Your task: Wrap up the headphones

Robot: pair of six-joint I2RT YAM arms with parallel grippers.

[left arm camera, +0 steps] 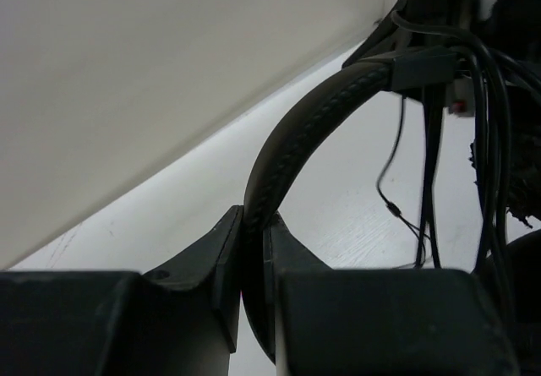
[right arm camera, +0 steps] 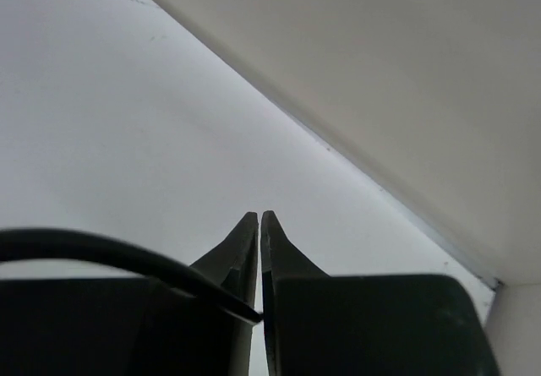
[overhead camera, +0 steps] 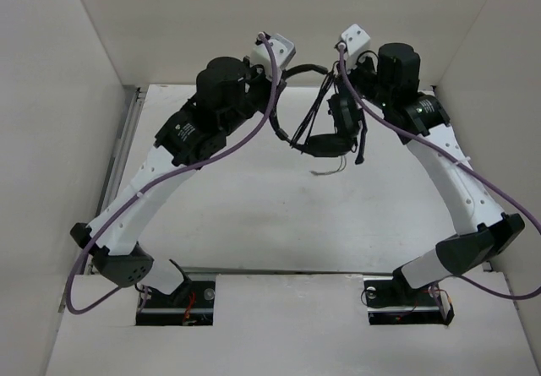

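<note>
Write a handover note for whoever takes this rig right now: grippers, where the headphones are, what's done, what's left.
Left gripper: shut on the headphones at the headband, holding them up off the table.
Right gripper: jaws almost together, with the cable running into the slit between them.
Done: several cable strands hang bunched by one earcup; I cannot count the turns.
To do: a loose cable end dangles below, so the wrap looks unfinished.

Robot lab cell: bare white walls (overhead camera: 51, 139) around a white table (overhead camera: 279, 224), two bolted arms (overhead camera: 144, 192).
</note>
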